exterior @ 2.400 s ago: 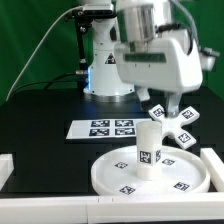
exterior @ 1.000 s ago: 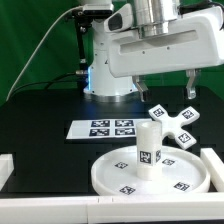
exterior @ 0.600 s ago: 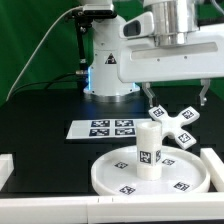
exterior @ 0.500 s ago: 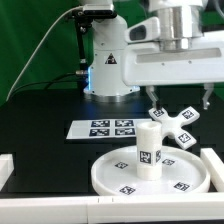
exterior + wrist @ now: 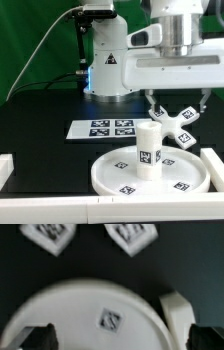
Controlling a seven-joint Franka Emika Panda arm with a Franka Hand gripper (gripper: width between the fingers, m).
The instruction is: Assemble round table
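The exterior view showed the gripper (image 5: 178,100), jaws spread wide, above the cross-shaped base (image 5: 178,123), clear of the leg (image 5: 149,148) on the disc (image 5: 105,178). The blurred wrist view showed the disc, two tips of the base and dark fingertips (image 5: 40,335).

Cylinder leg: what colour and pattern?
White cylinder leg with a black-and-white square tag; exterior view.

There is one gripper (image 5: 178,102), with two fingers (image 5: 151,101). Just below it lies one cross-shaped base (image 5: 177,122). Lower and nearer the camera than the gripper is one round disc (image 5: 110,180), with one cylinder leg (image 5: 149,150) standing on it. To the exterior view's left of the gripper lies one marker board (image 5: 104,128), which carries four tags.
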